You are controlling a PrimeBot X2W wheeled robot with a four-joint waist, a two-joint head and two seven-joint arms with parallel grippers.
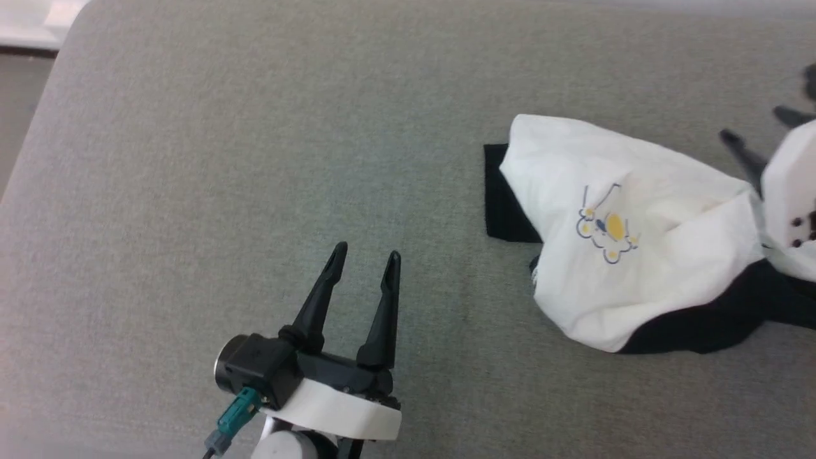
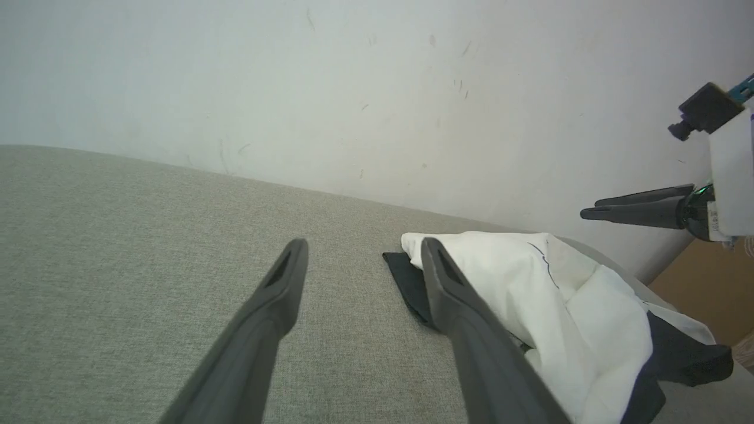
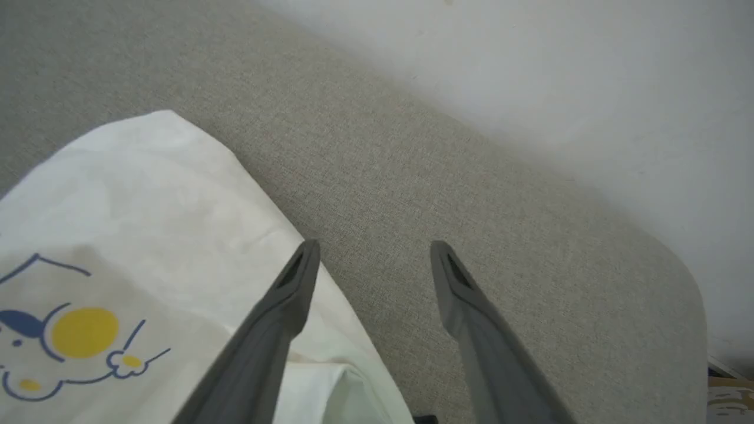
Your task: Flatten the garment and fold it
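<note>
The garment (image 1: 669, 274), a small white T-shirt with black sleeves and a blue-and-yellow print, lies crumpled on the right side of the grey surface. One black sleeve (image 1: 503, 197) sticks out flat at its left, and more black cloth bunches at its lower right. My left gripper (image 1: 366, 255) is open and empty, well to the left of the shirt. From the left wrist the left gripper (image 2: 362, 247) shows the garment (image 2: 565, 294) just past its right finger. My right gripper (image 1: 752, 124) hovers open above the shirt's right end. Between the right gripper (image 3: 377, 250) fingers lies bare surface, with the garment (image 3: 147, 194) beneath the left finger.
The grey fabric-covered table (image 1: 255, 127) has a rounded corner at the far left, with floor beyond its left edge. A pale wall (image 2: 353, 88) stands behind the table. A brown cardboard box (image 2: 707, 282) sits past the table's far right end.
</note>
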